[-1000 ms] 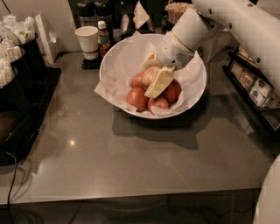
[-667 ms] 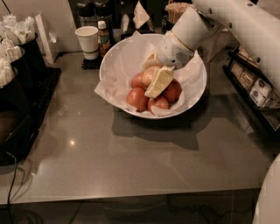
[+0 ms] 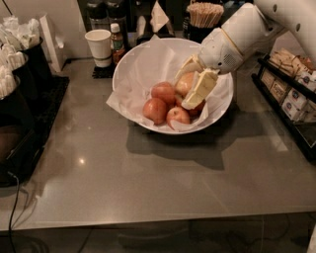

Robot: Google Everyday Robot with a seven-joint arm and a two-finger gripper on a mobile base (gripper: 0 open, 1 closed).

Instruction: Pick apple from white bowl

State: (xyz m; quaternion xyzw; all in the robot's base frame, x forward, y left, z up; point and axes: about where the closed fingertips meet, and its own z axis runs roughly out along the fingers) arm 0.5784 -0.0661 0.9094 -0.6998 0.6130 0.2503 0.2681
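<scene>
The white bowl (image 3: pixel 133 59), lined with crinkled white paper, stands on the grey table. My gripper (image 3: pixel 191 79) reaches into it from the upper right. Its cream fingers (image 3: pixel 199 89) close on either side of the apple (image 3: pixel 183 83), which is pale yellow-gold with a red blush and sits just above the other fruit. The front finger hides the apple's right side. Four smaller red apples (image 3: pixel 155 109) lie at the bowl's bottom, left of and below the gripper.
A white paper cup (image 3: pixel 98 45) and a small bottle (image 3: pixel 116 42) stand behind the bowl on the left. Dark holders with white packets (image 3: pixel 15 59) line the left edge. A rack of packets (image 3: pixel 291 94) is on the right, and a stirrer cup (image 3: pixel 205 15) is at the back.
My gripper has shifted a little to the right and slightly up inside the bowl, and the pale apple has moved with it. The red apples have stayed in place.
</scene>
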